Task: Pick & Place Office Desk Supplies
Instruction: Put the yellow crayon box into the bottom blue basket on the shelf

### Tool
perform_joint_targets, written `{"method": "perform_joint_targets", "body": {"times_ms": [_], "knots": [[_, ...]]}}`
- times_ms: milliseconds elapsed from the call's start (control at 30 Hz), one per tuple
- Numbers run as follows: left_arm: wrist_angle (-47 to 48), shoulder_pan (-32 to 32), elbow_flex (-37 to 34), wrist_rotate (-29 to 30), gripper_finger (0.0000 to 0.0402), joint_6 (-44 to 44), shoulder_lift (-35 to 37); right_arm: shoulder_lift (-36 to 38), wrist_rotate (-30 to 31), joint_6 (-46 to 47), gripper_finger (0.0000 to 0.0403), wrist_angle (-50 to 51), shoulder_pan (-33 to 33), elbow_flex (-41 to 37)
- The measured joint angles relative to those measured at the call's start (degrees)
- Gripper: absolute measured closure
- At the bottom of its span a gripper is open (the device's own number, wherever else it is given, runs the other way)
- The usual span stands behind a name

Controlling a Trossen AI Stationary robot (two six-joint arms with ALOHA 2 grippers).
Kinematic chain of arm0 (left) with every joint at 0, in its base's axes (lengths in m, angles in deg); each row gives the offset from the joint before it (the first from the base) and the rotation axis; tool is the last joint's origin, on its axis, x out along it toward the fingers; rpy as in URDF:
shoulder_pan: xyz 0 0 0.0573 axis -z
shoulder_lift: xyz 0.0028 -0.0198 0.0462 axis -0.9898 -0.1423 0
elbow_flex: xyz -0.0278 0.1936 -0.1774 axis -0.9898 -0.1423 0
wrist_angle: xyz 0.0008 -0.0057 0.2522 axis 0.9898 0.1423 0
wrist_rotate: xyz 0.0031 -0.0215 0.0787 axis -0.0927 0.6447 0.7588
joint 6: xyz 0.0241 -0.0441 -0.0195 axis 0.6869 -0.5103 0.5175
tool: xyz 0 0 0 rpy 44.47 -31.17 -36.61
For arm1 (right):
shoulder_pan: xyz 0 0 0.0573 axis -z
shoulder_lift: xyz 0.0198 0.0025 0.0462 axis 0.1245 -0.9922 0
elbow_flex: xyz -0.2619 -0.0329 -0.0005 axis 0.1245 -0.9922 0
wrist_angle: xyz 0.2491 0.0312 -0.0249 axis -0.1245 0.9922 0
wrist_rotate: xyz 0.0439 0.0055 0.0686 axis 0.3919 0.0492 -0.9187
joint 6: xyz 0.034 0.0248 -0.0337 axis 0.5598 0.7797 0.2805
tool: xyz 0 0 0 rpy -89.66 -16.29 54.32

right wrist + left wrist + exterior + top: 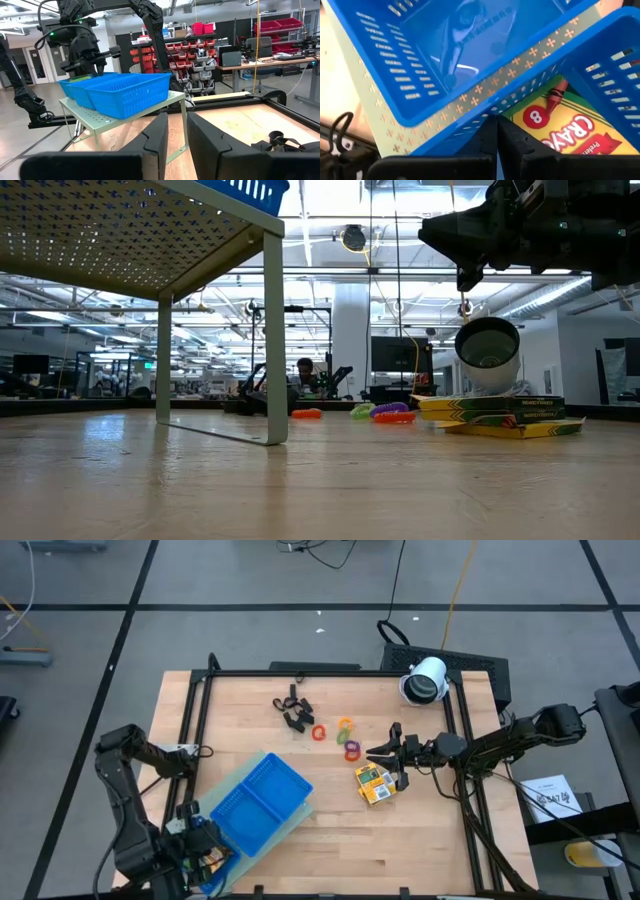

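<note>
Above the right half of the wooden table (300, 825), right gripper (385, 758): raised off the surface, pointing toward the table's middle, dark fingers (157, 135) parted by a narrow gap, nothing between them.

Directly beneath and just beside its tips: two small yellow printed packs (373, 784), stacked flat on the wood, the upper one slightly askew.

Near, toward the middle: small coloured plastic rings (344, 736), red, orange, green, purple and yellow, in a loose cluster on the wood.

Farther on, toward the rear: black clip-like pieces (294, 708), a small scattered group.

Rear right corner: white cylindrical device (425, 680), lying on its side, well apart from the supplies.

Front left: three separate blue plastic baskets in a row, seated on a pale green perforated metal stand (120, 112).

At the row's front-left end: left gripper (195, 838), fingers (487, 137) pressed together against a basket's blue lattice wall; whether the wall is pinched cannot be told. One yellow crayon box (560, 120) lies inside the end basket there.
</note>
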Motion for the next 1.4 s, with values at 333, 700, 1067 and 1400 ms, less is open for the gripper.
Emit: {"method": "perform_joint_targets", "body": {"times_ms": [333,700,1067,1400], "knots": [[0.0,-1.2,0.0,2.2,0.0396,1.6,0.0,0.0,0.0,0.0,0.0344,0.0,0.0,0.0],[-2.6,1.5,0.2,6.4,0.0377,-8.8,4.3,0.0,0.0,0.0,0.0344,0.5,0.0,0.0],[-12.4,14.3,0.2,54.0,0.0383,-1.1,12.3,0.0,0.0,0.3,0.0344,2.7,0.0,0.0],[-12.9,3.7,0.0,44.0,0.032,-0.3,11.3,0.0,-0.4,9.8,0.0285,12.1,-1.2,3.3]]}}
